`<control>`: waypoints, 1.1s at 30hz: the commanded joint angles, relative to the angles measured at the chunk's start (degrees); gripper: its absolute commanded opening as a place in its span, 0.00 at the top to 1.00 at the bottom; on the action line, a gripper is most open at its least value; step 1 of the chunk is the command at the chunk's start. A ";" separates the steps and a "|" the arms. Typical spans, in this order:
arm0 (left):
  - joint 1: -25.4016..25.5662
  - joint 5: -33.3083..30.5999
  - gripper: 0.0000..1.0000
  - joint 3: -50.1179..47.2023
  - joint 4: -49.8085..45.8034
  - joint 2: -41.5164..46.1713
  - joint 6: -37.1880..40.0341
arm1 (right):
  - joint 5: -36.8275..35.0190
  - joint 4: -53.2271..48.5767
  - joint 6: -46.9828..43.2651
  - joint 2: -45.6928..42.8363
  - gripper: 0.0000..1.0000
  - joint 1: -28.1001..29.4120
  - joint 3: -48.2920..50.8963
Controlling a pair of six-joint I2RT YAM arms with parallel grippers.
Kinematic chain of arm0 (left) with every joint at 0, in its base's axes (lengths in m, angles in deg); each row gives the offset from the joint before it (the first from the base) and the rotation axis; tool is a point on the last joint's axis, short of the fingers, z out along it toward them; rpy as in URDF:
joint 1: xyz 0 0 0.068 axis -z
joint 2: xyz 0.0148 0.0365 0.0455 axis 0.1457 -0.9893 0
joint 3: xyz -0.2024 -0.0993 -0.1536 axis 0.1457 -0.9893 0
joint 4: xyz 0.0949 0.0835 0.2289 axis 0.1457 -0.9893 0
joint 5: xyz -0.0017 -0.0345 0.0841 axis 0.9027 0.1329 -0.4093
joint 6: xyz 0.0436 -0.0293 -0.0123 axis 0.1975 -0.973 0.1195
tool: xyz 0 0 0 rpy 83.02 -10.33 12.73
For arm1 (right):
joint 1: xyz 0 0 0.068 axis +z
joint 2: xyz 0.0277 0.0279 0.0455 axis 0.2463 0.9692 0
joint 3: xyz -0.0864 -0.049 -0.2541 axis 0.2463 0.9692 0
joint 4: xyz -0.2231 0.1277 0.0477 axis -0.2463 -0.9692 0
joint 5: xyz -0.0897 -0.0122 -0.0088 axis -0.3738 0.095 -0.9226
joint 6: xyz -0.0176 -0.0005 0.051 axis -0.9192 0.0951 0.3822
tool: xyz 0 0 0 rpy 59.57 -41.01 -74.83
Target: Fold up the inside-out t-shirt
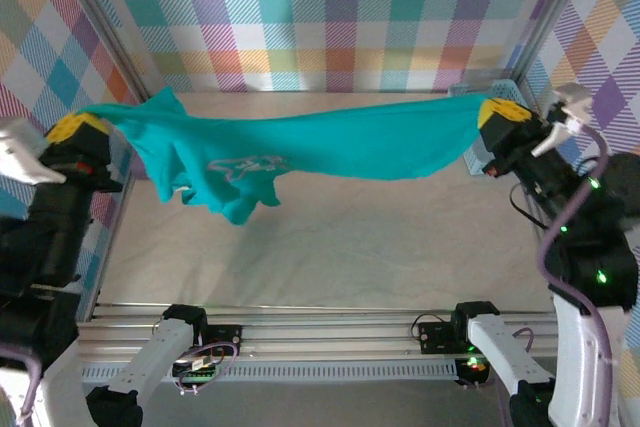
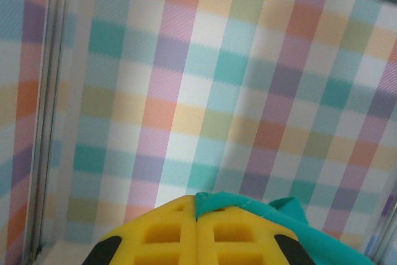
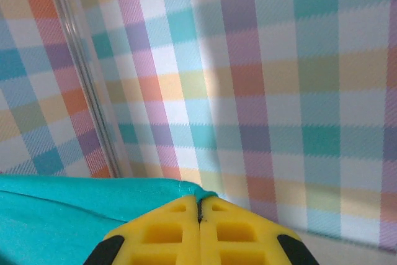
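Two ends of teal t-shirt (image 1: 340, 145) clamped in left jaws and right jaws, stretched above table (image 1: 380, 242), pale print (image 1: 248, 167) illegible

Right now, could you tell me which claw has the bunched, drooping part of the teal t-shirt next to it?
The left claw: the t-shirt sags in bunched folds beside it, whereas toward the right claw it stretches smooth.
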 commanded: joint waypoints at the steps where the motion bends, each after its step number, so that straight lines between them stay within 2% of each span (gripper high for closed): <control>1: -0.56 0.36 1.00 4.90 -4.58 -3.07 2.30 | -3.22 -5.71 -3.37 -0.70 1.00 -0.21 -3.55; 5: -0.56 0.93 1.00 7.90 -6.40 -6.27 2.80 | -5.94 -8.62 -5.04 -1.81 1.00 -0.17 -6.26; 9: -0.55 -0.01 1.00 7.41 -5.43 -12.38 2.91 | -8.62 -7.74 -6.92 0.66 1.00 -0.16 -4.88; 15: -0.56 -0.35 1.00 0.16 4.55 -23.25 2.63 | -10.77 4.05 -10.67 8.17 1.00 -0.15 4.98; 19: -0.56 -0.07 1.00 -6.96 15.31 -31.87 0.97 | -10.22 14.68 -10.74 19.25 1.00 -0.15 11.14; 21: -0.53 -0.43 0.95 -8.49 19.77 -38.38 0.09 | -10.87 18.92 -10.32 27.50 1.00 -0.19 11.07; 22: -0.56 -1.21 0.95 -7.87 22.59 -42.86 -0.24 | -12.21 21.06 -9.96 32.81 1.00 -0.23 10.22; 24: -0.56 -1.67 0.94 -2.86 22.36 -52.63 -0.63 | -15.83 21.33 -8.40 43.06 0.97 -0.21 5.28; 26: -0.56 -2.37 0.90 7.70 14.81 -63.56 -2.09 | -19.81 17.20 -7.14 52.71 0.90 -0.14 -2.76; 29: -0.56 -1.47 0.74 19.19 6.75 -73.06 -3.21 | -23.96 10.63 -6.14 62.37 0.76 -0.11 -11.21; 31: -0.52 -0.95 0.58 19.61 6.34 -73.83 -3.93 | -24.64 8.96 -5.97 64.11 0.69 -0.14 -12.02; 33: -0.56 -0.58 0.45 16.13 6.95 -71.89 -4.85 | -23.88 8.75 -6.01 62.81 0.62 -0.11 -9.24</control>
